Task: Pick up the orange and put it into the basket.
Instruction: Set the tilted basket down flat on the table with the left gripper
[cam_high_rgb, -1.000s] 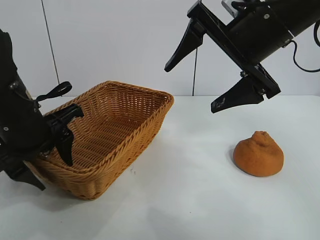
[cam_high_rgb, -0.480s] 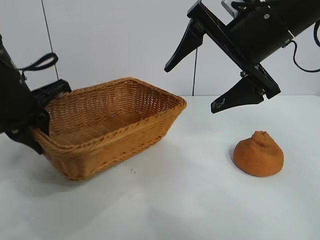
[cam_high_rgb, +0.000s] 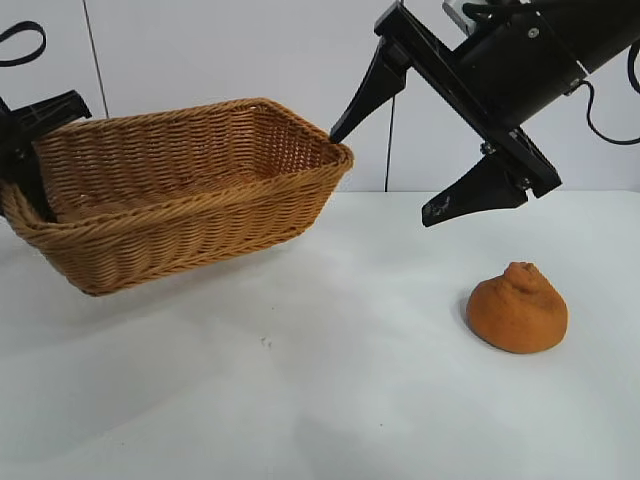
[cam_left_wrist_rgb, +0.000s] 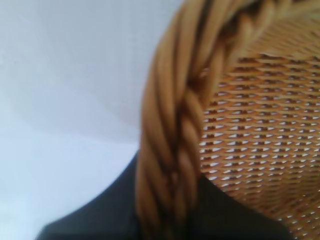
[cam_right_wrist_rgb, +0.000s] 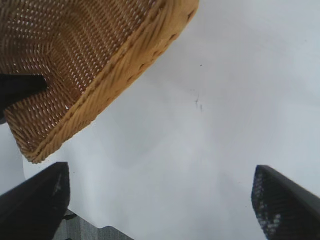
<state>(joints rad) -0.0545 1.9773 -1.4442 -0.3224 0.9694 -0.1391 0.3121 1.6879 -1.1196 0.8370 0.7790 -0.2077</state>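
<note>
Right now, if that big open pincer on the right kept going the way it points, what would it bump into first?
Probably the bare white table: the right pincer points between the basket and the orange, though depth is uncertain.

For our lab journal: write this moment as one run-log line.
left end effector: shut on golden woven wicker basket rim, lifted | right end effector: open, aloft | dull orange-brown lumpy orange: on white table

One basket (cam_high_rgb: 190, 190), woven wicker. One orange (cam_high_rgb: 517, 308), lumpy, knob on top. One bench (cam_high_rgb: 350, 400), white. Two robot arms, one pincer each: left pincer (cam_high_rgb: 28, 150) at basket's end rim, right pincer (cam_high_rgb: 385, 165) up above bench. Two fingers on right pincer. One dark cable on wall.
</note>
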